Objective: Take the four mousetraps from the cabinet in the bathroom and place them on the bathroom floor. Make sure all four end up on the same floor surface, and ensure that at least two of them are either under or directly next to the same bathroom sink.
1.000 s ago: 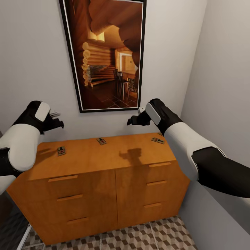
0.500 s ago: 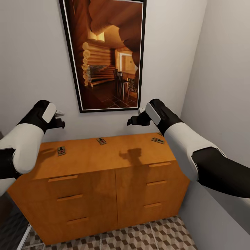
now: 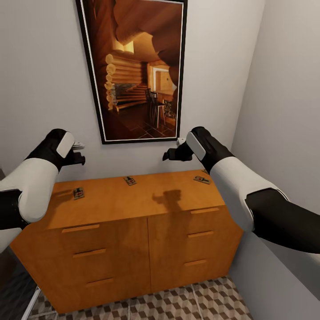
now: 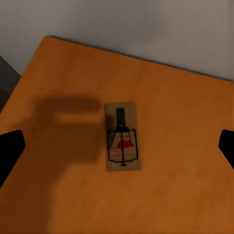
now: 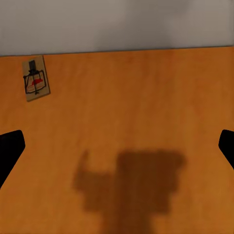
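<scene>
Head view: four mousetraps lie flat on top of the cabinet point(image 3: 133, 209): a left trap point(image 3: 78, 193), a middle trap point(image 3: 130, 180) near the wall, a right trap point(image 3: 202, 180) and, behind it, a fourth mostly hidden by the right forearm. The left gripper point(image 3: 79, 156) and right gripper point(image 3: 171, 154) hover above, their spread unreadable here.

Left wrist view: the left trap point(image 4: 123, 137) lies centred between widely spread fingertips, long axis running toward the wall.

Right wrist view: fingertips spread wide; the middle trap point(image 5: 36, 78) lies off to one side, long axis toward the wall.
</scene>
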